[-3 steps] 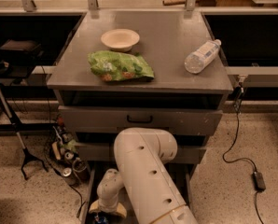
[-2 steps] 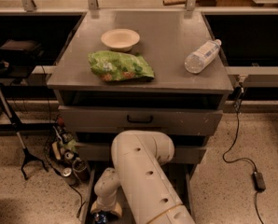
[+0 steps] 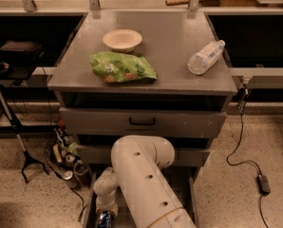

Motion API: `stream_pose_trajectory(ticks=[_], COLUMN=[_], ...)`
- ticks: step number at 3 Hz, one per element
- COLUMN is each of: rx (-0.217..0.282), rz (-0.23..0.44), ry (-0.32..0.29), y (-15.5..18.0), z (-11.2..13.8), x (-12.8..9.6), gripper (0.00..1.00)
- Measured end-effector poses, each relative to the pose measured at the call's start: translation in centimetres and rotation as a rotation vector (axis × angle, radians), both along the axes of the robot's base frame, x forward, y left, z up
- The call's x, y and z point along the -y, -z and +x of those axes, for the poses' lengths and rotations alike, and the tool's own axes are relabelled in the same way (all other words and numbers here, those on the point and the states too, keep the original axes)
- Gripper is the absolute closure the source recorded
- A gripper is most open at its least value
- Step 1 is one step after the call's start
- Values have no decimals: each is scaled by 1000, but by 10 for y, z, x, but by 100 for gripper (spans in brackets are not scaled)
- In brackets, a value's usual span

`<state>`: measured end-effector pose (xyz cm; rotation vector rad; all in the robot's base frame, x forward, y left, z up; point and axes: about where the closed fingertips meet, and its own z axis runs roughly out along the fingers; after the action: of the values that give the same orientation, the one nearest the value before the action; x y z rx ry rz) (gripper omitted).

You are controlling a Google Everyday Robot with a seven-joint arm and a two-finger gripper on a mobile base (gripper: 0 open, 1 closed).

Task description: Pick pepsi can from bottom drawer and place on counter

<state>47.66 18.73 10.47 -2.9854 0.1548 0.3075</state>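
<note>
Gripper down at the bottom edge of the frame, left of centre, lowered into the pulled-out bottom drawer; open or closed: cannot tell, its tip cut off by the frame edge and masked by the wrist above it. Right beneath it, a glimpse of the pepsi can, blue and shiny, on the drawer floor near the left wall, mostly cut off by the frame; touching the gripper or merely just below it, cannot tell. Thick cream arm with dark round holes rising from the bottom centre, bending over the drawer and down to the left. Above it, middle drawer shut, then the upper drawer front with its black handle, shut. Across the upper half of the frame, the counter, grey and scuffed. On it, pale bowl at upper left, green snack bag lying flat just below the bowl, clear water bottle on its side near the right edge, well apart from both. On the speckled floor at lower left, a tangle of cables and dull cans; at right, black cord with adapter.
</note>
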Motion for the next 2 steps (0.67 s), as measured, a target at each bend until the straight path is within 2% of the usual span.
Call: stream_pose_trajectory(ticks=[1, 2], rx=[1, 19], rz=[0, -12], ry=[1, 29], y=[-3, -26], z=[2, -1], x=[0, 15], gripper=[89, 100])
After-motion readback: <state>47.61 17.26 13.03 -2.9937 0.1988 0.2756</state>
